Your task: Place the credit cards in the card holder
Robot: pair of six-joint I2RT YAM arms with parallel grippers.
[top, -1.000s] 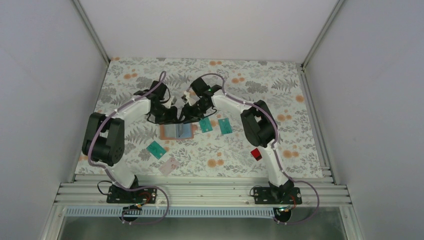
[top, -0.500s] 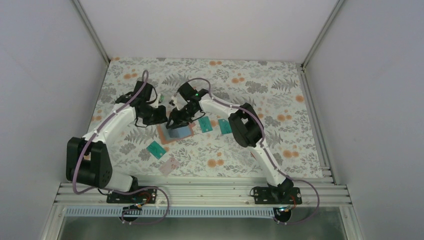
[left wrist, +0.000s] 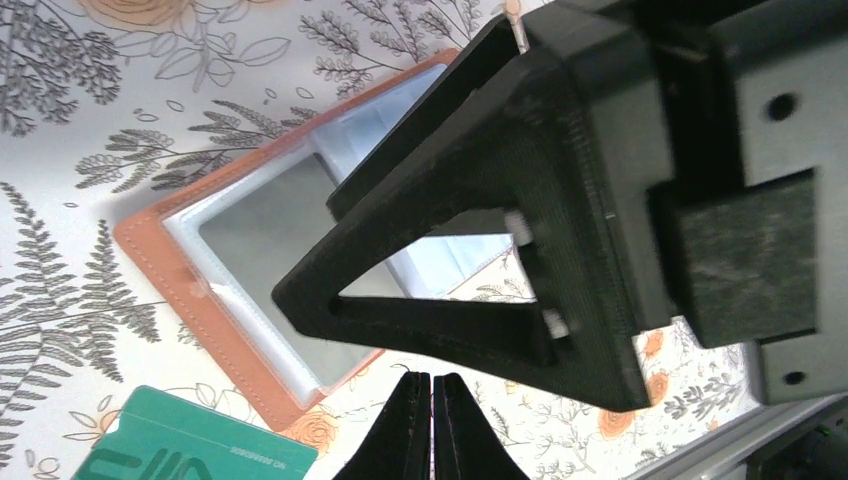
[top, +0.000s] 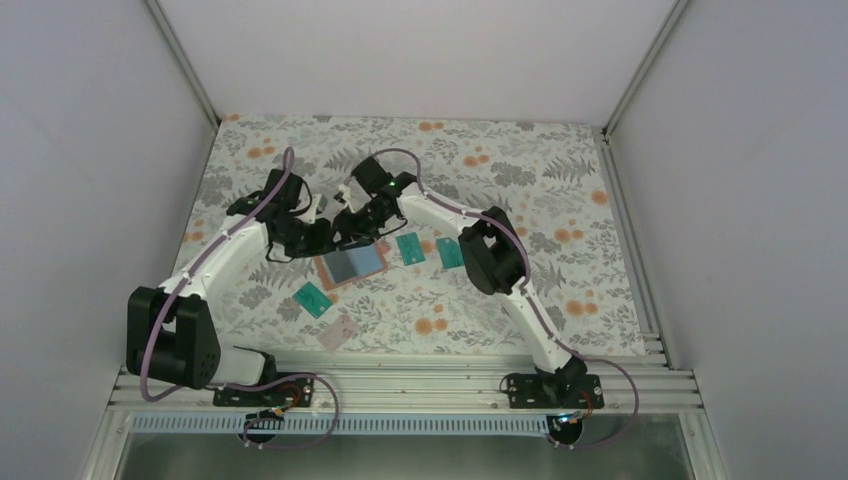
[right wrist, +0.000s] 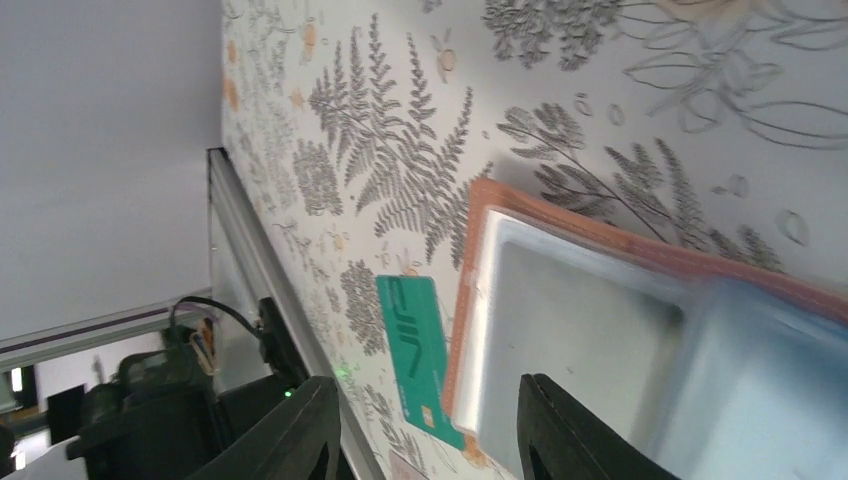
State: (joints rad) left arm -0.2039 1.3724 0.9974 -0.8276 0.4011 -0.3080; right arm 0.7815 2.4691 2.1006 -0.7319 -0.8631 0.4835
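The card holder (top: 352,264) lies open and tilted on the floral table, a tan-brown rim (left wrist: 170,287) around a clear sleeve with a grey panel; it also shows in the right wrist view (right wrist: 478,262). My left gripper (top: 323,238) is shut and empty (left wrist: 432,420), just off the holder's edge. My right gripper (top: 351,233) is open and empty (right wrist: 430,440), low over the holder's far-left end; its finger (left wrist: 470,250) crosses the left wrist view. Three teal cards (top: 313,299) (top: 410,248) (top: 450,253) and a pale pinkish card (top: 340,331) lie loose. The red card is hidden; I cannot tell whether the grey panel is the black card.
The nearest teal card lies beside the holder's near corner (left wrist: 190,452) (right wrist: 412,345). An aluminium rail (top: 400,380) runs along the near table edge with both arm bases. White walls close in the left, back and right sides.
Both grippers have moved left. The left gripper has drawn back off the holder. The holder has turned from square to tilted. The right arm now covers the red card.
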